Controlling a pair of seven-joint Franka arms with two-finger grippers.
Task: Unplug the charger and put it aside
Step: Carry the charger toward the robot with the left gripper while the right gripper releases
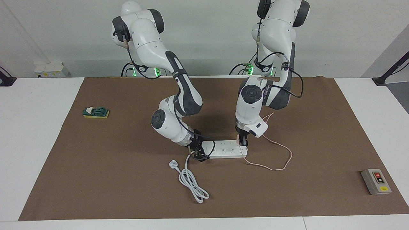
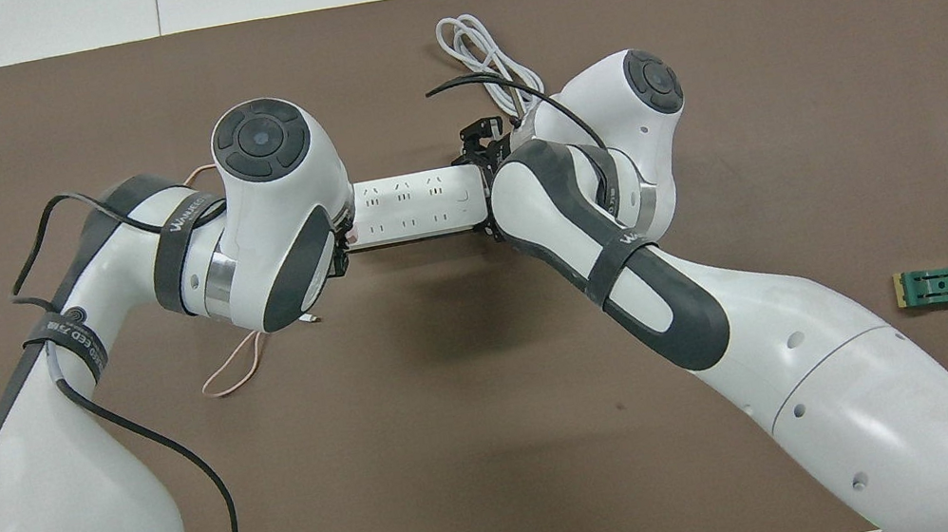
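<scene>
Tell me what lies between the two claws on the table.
The white power strip spans that stretch: the right claw is at its corded end, the left claw on the pink charger at its other end. The facing view shows this best.

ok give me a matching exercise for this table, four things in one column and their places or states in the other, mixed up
Things:
1. charger
2. power strip
3. switch box
4. green block

Places or states:
A. lies alone toward the right arm's end
B. held at one end by the right gripper
C. gripped by the left gripper
D. lies alone toward the left arm's end

Pairs: 1-C, 2-B, 3-D, 4-A
</scene>
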